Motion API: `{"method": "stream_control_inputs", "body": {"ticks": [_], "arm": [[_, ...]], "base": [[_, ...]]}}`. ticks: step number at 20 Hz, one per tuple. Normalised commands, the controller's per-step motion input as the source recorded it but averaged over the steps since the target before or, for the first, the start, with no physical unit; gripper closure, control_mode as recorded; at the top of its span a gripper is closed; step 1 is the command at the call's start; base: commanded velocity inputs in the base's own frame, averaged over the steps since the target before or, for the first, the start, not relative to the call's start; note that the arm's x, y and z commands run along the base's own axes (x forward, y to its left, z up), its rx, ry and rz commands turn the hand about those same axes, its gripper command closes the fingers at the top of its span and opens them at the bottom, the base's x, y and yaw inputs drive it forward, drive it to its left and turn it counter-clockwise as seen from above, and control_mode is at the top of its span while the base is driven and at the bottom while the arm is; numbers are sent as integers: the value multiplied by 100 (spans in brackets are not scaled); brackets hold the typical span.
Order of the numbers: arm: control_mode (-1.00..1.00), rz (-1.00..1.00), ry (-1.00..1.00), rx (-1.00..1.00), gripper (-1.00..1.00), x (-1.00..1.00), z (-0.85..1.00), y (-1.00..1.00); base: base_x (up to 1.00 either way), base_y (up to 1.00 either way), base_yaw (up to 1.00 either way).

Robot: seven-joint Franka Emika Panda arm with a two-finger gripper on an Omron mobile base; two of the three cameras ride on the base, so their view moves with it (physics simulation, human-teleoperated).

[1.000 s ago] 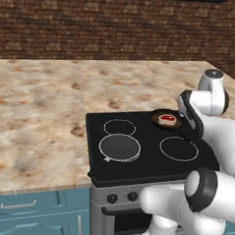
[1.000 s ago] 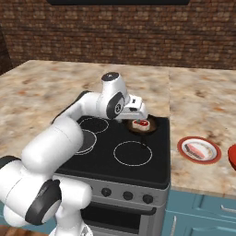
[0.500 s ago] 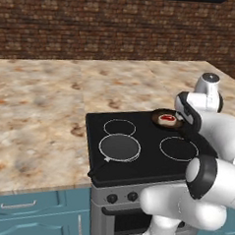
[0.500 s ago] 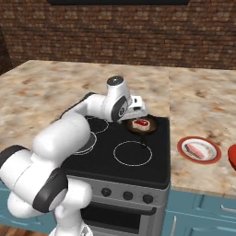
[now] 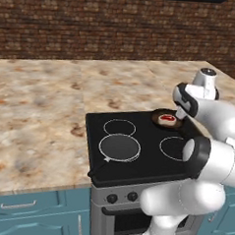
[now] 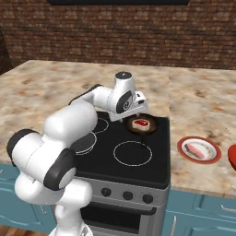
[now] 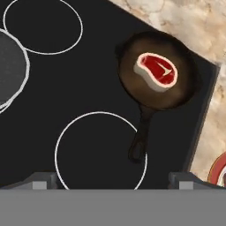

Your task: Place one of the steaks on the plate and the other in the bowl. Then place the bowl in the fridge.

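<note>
One steak point(image 6: 139, 123) point(image 5: 166, 117) point(image 7: 156, 70) lies in a small dark skillet point(image 6: 148, 129) point(image 7: 170, 95) on the stove's back right burner. The other steak point(image 6: 196, 149) rests on the red-rimmed plate point(image 6: 207, 159) point(image 7: 219, 173) on the counter right of the stove. A sliver of the red bowl point(image 6: 233, 156) shows at the right edge. My gripper point(image 6: 130, 115) point(image 5: 181, 112) point(image 7: 112, 182) hovers open above the stove, just beside the skillet, holding nothing. The fridge is out of view.
The black stove top point(image 5: 136, 162) has several ringed burners, and the skillet's handle point(image 7: 139, 143) points toward the front right burner. Speckled stone counter point(image 5: 41, 115) runs left of and behind the stove, up to a brick wall point(image 5: 95, 24).
My arm's elbow and upper links have swung in closer over the stove. The hand has shifted only slightly near the skillet. Jaws stay open; the steaks have not moved.
</note>
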Motion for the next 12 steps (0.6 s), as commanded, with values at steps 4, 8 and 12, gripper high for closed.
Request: {"method": "stream_control_inputs", "body": {"ticks": [4, 8, 12], "arm": [[-100, 37, 5, -4, -100, 39, -14, 0], [-100, 38, 2, -3, -100, 41, -20, 0], [-100, 38, 0, -3, -100, 42, -32, 0]], "base": [[0, 0, 0], [0, 0, 0], [0, 0, 0]]}}
